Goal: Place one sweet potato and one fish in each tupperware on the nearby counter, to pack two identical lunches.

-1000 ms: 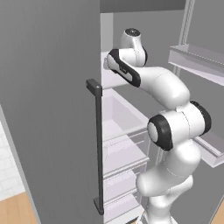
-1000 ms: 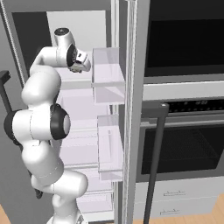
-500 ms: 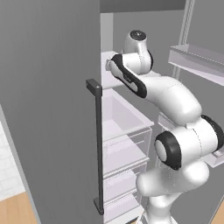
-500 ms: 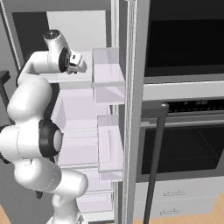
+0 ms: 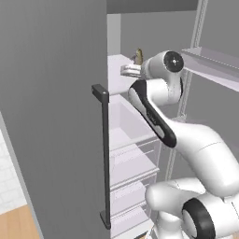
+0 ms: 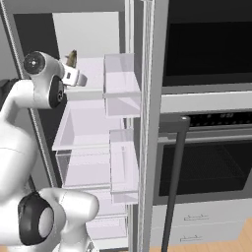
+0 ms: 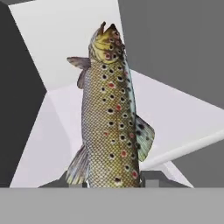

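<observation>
Arm has drawn back from the open fridge (image 5: 56, 116) since a second ago.
Its gripper (image 6: 73, 69) sits at the upper shelf (image 6: 93, 93), clamped narrow on the fish (image 7: 109, 118), tail end pinched and head outward, so it can lift clear.

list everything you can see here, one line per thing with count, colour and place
fish: one, spotted olive-brown, in the tool at the fridge's top shelf
fridge door: one, grey with a dark vertical handle, open at left
fridge shelves and drawers: several, clear and white, inside the fridge
door bins: two, clear, on the right fridge door
oven: one, black glass and steel, right of the fridge
arm: one, white with dark joints
tool: one, shut on the fish
</observation>
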### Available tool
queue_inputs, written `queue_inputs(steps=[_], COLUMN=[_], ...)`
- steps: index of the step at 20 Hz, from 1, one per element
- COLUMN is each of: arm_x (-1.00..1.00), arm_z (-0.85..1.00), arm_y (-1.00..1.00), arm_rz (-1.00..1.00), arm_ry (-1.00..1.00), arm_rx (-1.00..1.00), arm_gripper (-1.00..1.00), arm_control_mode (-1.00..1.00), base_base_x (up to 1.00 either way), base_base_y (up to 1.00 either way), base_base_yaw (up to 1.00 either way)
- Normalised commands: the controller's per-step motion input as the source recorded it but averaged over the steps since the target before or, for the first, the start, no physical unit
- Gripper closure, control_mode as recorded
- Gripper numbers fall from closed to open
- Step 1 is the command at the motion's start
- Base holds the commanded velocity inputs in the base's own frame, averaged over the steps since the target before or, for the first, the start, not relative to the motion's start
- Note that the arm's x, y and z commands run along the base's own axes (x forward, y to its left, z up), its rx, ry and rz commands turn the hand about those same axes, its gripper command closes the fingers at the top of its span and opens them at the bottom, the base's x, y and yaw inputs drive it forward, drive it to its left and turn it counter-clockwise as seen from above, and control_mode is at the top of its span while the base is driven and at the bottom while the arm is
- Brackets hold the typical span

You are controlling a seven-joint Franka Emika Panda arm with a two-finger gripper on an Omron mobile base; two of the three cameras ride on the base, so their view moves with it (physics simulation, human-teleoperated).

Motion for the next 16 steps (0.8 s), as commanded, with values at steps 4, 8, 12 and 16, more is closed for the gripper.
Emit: queue_inputs(steps=[4,8,12,16], arm_x=[-1.0,-1.0,-1.0,-0.42], arm_z=[-0.23,-0.06,-0.25,-0.52], arm_y=[0.0,0.0,0.0,0.0], arm_rz=[0.0,0.0,0.0,0.0], arm_ry=[0.11,0.22,0.36,0.26], arm_rx=[0.0,0.0,-0.03,-0.04], arm_gripper=[1.0,1.0,1.0,1.0], arm_control_mode=[-1.0,-1.0,-1.0,-1.0], base_base_x=[0.0,0.0,0.0,0.0], base_base_y=[0.0,0.0,0.0,0.0], base_base_yaw=[0.0,0.0,0.0,0.0])
